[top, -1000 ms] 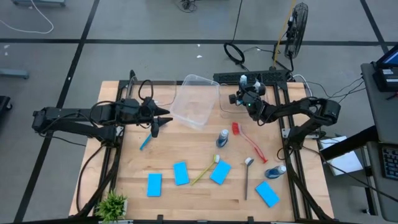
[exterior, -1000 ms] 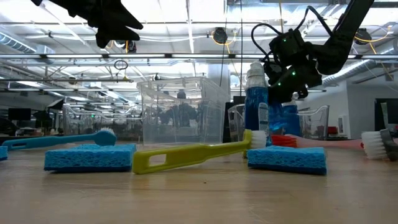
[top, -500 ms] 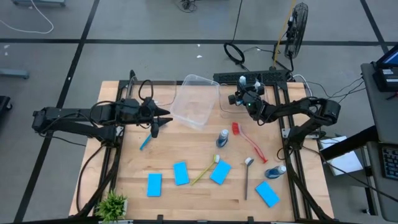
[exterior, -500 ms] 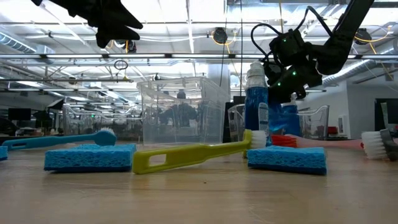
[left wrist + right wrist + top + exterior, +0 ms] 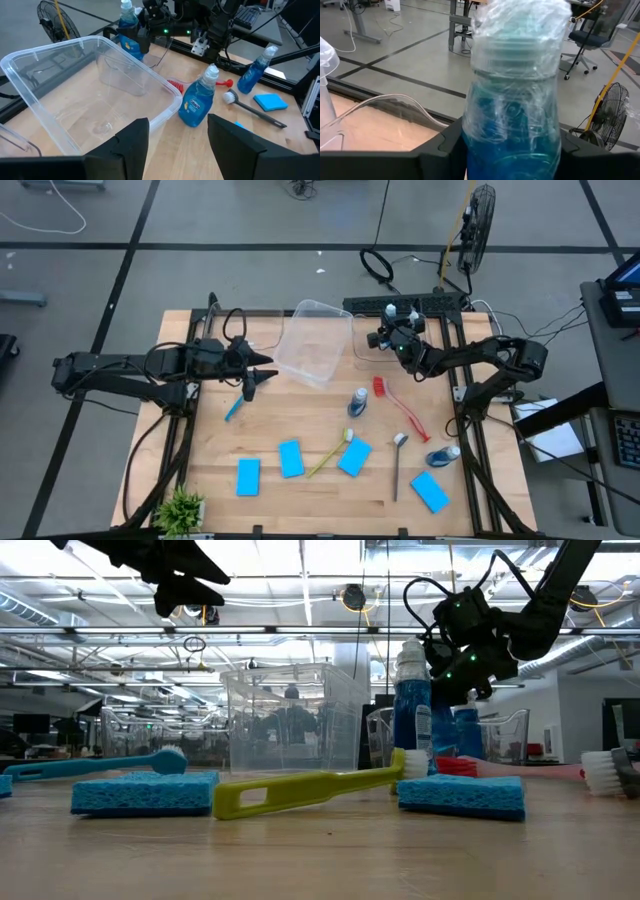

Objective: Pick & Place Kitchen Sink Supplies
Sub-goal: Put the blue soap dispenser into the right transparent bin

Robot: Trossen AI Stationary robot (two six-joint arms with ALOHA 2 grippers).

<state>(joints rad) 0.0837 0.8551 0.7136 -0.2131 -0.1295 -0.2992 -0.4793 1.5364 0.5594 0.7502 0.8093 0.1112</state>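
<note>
Blue liquid fills the bottle [image 5: 512, 100] standing between the right gripper [image 5: 392, 332]'s jaws, over the small tub [image 5: 367, 348] at the table's far edge; whether they press it I cannot tell. Most work remains, I judge: two bottles [image 5: 357, 403], four sponges [image 5: 290, 458] and four brushes [image 5: 400, 409] lie loose on the wood. Empty, the left gripper [image 5: 258, 373] hangs part-open beside the large tub [image 5: 325, 370].
</note>
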